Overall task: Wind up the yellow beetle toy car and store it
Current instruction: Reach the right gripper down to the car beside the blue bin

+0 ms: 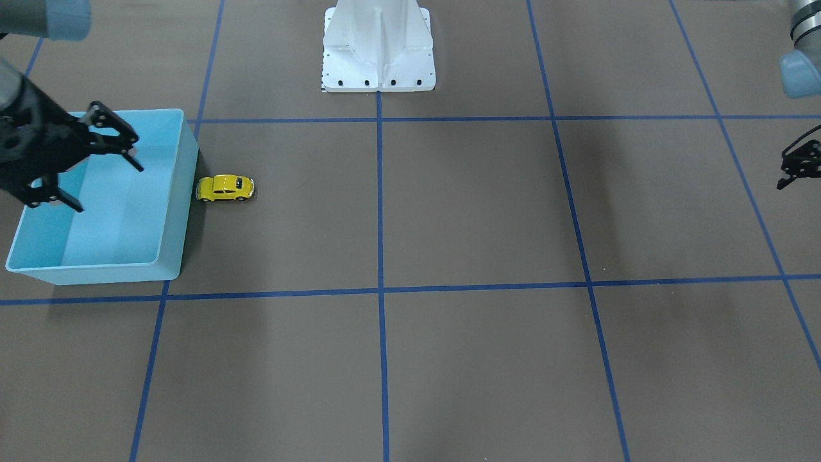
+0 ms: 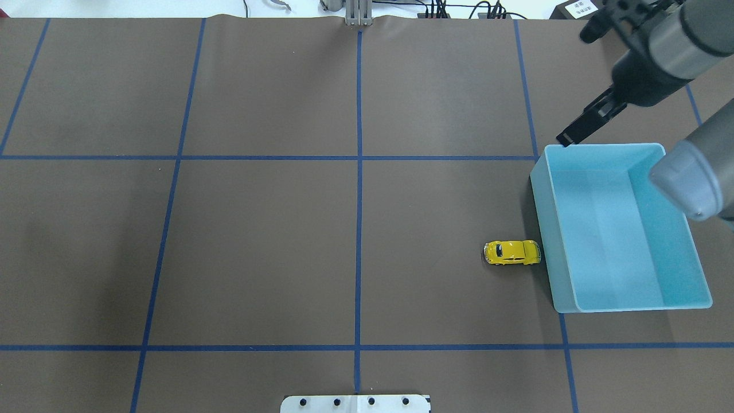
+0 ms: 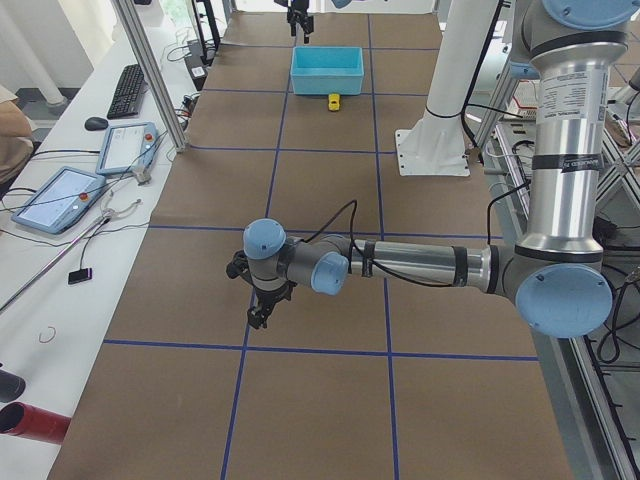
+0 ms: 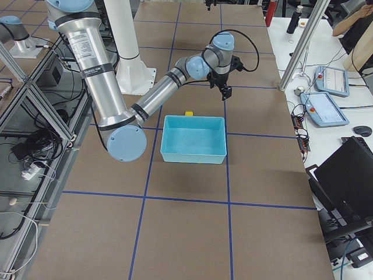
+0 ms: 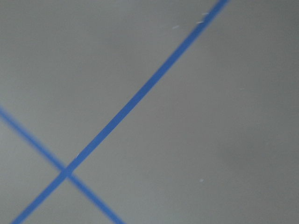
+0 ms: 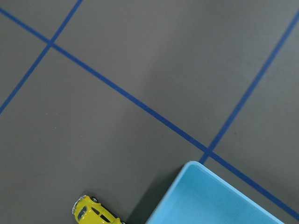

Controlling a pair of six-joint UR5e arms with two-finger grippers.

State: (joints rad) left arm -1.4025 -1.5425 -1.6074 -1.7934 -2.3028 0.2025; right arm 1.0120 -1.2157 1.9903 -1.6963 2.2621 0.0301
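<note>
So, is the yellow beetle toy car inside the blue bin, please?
Out: the yellow beetle toy car sits on the table beside the blue bin, outside its wall.

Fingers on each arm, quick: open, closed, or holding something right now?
Left gripper: fingers open, holding nothing.
Right gripper: fingers open, holding nothing, over the blue bin.

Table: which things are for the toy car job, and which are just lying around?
For the job:
yellow beetle toy car
blue bin right beside it, probably where the car gets stored
right hand, open

Just lying about:
keyboard, mouse and tablet on the side desk
</note>
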